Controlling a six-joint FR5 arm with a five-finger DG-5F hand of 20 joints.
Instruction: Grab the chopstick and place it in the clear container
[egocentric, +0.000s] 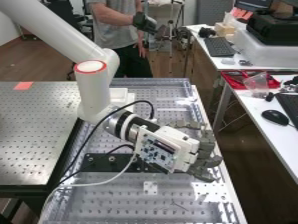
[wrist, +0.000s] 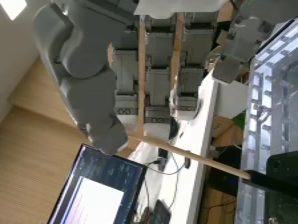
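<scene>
See 1 dark hand (egocentric: 208, 162) over the right side of the perforated bench (egocentric: 199, 212) in the high view. Read it as closed in a pinch, thumb (wrist: 100, 115) against fingertips (wrist: 156, 129). Find 1 chopstick (wrist: 199, 157) in that pinch in the wrist view, gripped near 1 end, with the long remainder and its dark far end sticking out well past the grip. Cannot tell its height above the bench.

Judge the pick as done, the placing as outstanding. Next: carry to the clear container, line up, lower, let go.

Rate slipping as risk 1: contact close to 1 end only, on a thin round shaft, with the overhang levering against the pinch. Expect swivelling at the thumb under a quick swing or sharp stop. Advise slow travel.

Rate snagging as risk 2: far end likely to sweep wide with any wrist turn, perhaps into the black plate (egocentric: 100, 162) or the black cable (egocentric: 142, 101). Advise lifting before turning.

Rate a bad release as risk 3: possible to bridge the rim of the clear container or tip it, given a crosswise approach. Advise tilting 1 end down, centring over the opening, then parting thumb and fingertips together, to avoid dragging the chopstick sideways.
</scene>
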